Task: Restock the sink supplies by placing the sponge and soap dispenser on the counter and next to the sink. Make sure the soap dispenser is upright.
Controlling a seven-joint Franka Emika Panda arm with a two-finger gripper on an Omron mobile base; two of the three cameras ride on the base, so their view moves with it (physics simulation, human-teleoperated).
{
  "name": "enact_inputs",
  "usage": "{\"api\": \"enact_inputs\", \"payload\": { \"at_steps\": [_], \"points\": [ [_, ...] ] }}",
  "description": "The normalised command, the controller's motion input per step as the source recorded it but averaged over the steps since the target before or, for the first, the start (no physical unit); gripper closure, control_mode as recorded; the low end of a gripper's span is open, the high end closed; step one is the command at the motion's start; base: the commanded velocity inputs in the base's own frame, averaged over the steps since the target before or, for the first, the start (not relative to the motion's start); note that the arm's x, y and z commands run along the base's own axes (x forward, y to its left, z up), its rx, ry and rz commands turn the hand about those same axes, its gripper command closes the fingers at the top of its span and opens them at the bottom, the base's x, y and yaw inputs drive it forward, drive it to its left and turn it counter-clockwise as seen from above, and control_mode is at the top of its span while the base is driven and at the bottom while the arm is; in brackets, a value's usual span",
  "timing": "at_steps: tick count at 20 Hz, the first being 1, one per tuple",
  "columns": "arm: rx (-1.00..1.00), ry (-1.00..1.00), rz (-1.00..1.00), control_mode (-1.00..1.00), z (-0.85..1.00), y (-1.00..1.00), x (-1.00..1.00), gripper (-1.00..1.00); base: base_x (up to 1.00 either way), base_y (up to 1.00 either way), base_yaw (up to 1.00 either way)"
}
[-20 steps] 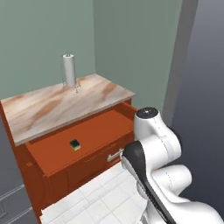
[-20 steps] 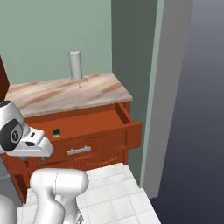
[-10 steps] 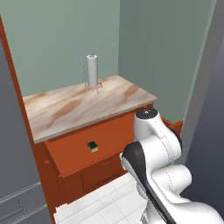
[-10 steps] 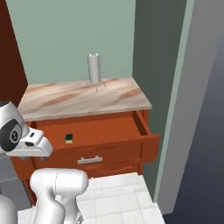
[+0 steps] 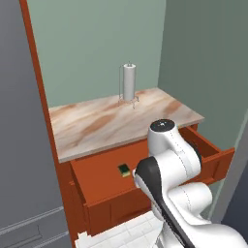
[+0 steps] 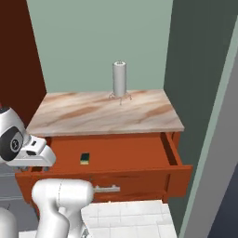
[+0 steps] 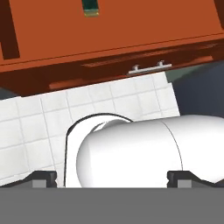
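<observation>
The sponge (image 5: 124,170) (image 6: 84,158), yellow with a dark green top, lies inside an open red-brown drawer (image 5: 104,191) (image 6: 130,155) under the marbled counter (image 5: 111,121) (image 6: 102,114). In the hand view the sponge (image 7: 91,8) sits at the top edge, in the drawer (image 7: 131,35). My gripper (image 7: 113,179) is open with nothing between its fingers, well back from the drawer and looking down at the floor in front of it. The soap dispenser and the sink are out of view.
A tall grey-white cylinder on a wire stand (image 5: 129,82) (image 6: 119,79) stands at the back of the counter. Grey wall panels close in on the right (image 6: 204,93), a dark red panel (image 6: 18,56) on the left. White floor tiles (image 7: 43,118) lie before the drawer handle (image 7: 148,67).
The whole picture has shifted: the camera moved, so the cabinet and open drawer now sit nearer the middle and larger. The sponge has not moved in the drawer. The gripper stays open.
</observation>
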Motion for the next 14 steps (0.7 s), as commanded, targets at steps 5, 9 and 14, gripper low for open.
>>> {"api": "enact_inputs", "payload": {
  "at_steps": [5, 9, 14],
  "points": [
    [0.00, 0.00, 0.00, 1.00, 0.00, 0.00, 0.00, -1.00, 0.56, 0.00, 0.20],
    [0.00, 0.00, 0.00, 1.00, 0.00, 0.00, 0.00, -1.00, 0.46, 0.00, 0.11],
    [0.11, 0.00, 0.04, -1.00, -0.36, -0.34, 0.21, -1.00, 0.00, 0.00, 0.00]
  ]
}}
